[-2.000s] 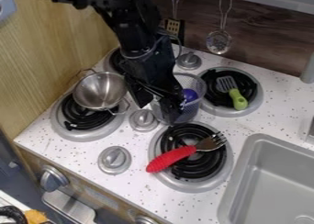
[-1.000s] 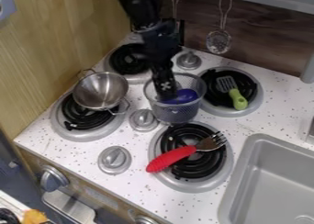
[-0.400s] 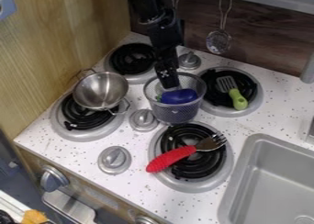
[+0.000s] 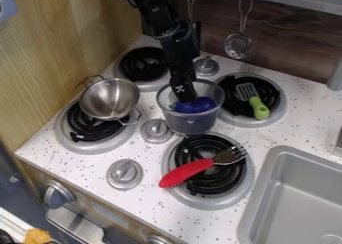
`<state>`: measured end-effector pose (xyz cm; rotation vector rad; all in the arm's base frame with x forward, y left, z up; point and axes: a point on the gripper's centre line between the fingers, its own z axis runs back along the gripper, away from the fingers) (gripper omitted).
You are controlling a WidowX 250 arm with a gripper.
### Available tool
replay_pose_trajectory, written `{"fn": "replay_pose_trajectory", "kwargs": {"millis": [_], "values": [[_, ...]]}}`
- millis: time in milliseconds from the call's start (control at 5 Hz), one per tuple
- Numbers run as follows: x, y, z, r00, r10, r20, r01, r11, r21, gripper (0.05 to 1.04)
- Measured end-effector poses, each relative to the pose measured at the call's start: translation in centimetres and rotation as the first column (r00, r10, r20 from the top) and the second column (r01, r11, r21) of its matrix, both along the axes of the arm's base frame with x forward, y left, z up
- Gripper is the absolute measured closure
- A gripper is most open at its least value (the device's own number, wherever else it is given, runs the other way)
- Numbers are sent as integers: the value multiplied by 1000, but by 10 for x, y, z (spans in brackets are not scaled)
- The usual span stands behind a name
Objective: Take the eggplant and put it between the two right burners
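Speckled white stovetop (image 4: 304, 125), black arm (image 4: 160, 18), grey mesh basket (image 4: 190, 123), purple eggplant (image 4: 197, 106).

The grey sink (image 4: 294, 203) is set in at the right; the arm slants down from the top edge. Of the four coil burners, the front right (image 4: 210, 202) has a red-handled fork (image 4: 187, 173) lying across it, the back right (image 4: 268, 93) a green-handled slotted spatula (image 4: 258, 107). A two-handled metal pot (image 4: 110, 99) sits over part of the front left burner (image 4: 93, 145). The basket stands upright just beside the back right burner and behind the front right one. The black gripper (image 4: 187, 97) points down into it, at the eggplant, which lies inside; whether the gripper is closed or clamped on it, I cannot tell.
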<state>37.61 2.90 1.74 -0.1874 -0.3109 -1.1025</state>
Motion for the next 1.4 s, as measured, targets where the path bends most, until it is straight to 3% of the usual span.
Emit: {"fn": "replay_pose_trajectory", "kwargs": {"millis": [600,1200,1400], "values": [[2,2,-26,999,-41,-6,40,999,-22,83],[3,4,-37,997,-66,-33,66,998,-13,83],[4,3,-39,998,-56,-18,55,998,-15,83]]}}
